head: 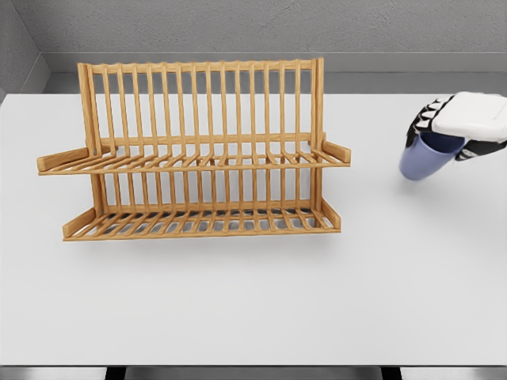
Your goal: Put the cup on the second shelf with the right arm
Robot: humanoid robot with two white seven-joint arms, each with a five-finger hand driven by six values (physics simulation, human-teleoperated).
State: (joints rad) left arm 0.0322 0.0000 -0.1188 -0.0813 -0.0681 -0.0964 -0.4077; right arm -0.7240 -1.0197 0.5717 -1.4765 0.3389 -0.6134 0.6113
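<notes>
Table [238, 317]: wooden rack [198, 150] toward its left edge; right hand [455, 127] clasps blue cup [424, 161] near right edge, lifted.

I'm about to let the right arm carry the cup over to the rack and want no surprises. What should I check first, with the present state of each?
1. Right hand grips the lavender-blue plastic cup: ok, dark fingers wrap its rim.
2. Cup off the white table: cannot tell from this single view.
3. Upper shelf of the two-tier wooden slatted dish rack free of items: ok.
4. Path between cup and rack free: ok, only bare table shows.
5. Cup upright: not ok, it tilts.
6. Left arm out of the way: ok, not in view.
</notes>
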